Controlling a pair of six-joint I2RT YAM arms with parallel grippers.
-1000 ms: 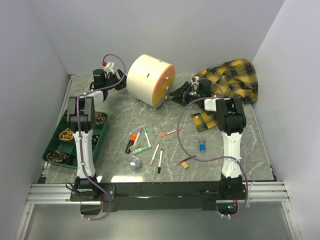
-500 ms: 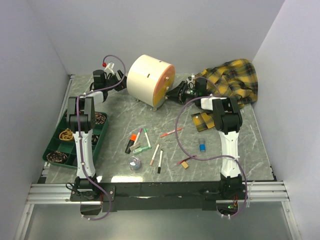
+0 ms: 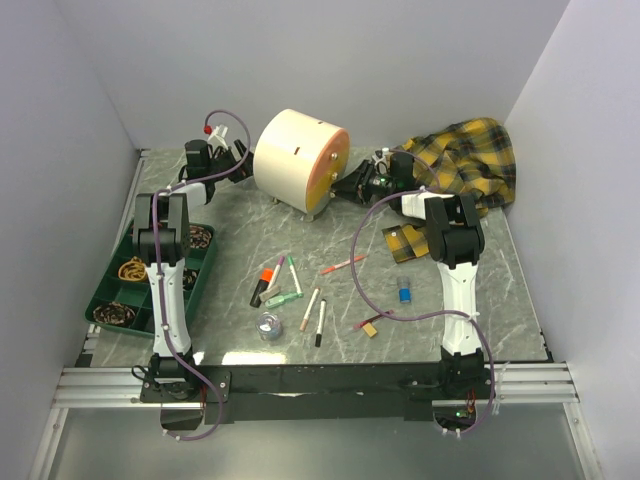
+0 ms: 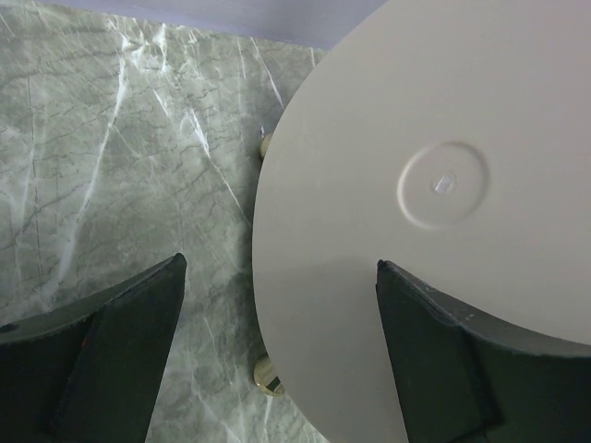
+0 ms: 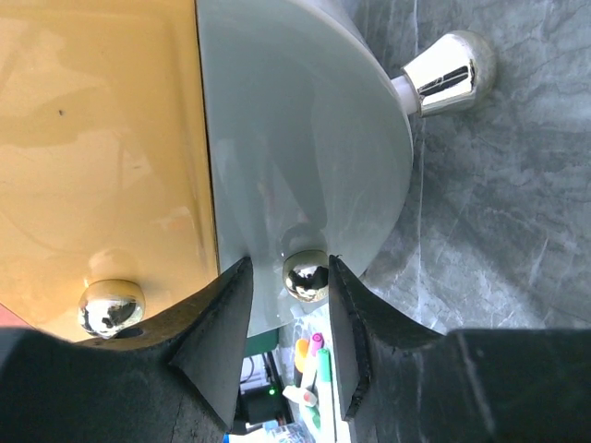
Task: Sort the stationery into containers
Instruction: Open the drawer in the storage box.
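Note:
The cream round-topped cabinet [image 3: 298,158] stands at the back, its orange drawer front [image 3: 331,172] facing right. My right gripper [image 3: 352,186] is at that front. In the right wrist view it [image 5: 289,261] is open with its jaws either side of a chrome knob [image 5: 306,274] on a pale drawer [image 5: 305,138]. The right finger is close to the knob and the left stands off. My left gripper [image 3: 238,160] is open and empty, straddling the cabinet's back edge [image 4: 416,185]. The pens, the orange-capped marker [image 3: 262,283], tape roll [image 3: 269,325], blue block [image 3: 404,294] and tan block [image 3: 370,328] lie on the table.
A green tray [image 3: 108,272] with brown items sits at the left. The yellow plaid cloth [image 3: 465,165] is heaped at the back right. A second knob [image 5: 111,307] sits on the orange drawer, and a chrome foot [image 5: 448,74] is under the cabinet.
My right gripper has moved left up to the cabinet's front and now has its jaws around the knob. The left gripper has barely moved.

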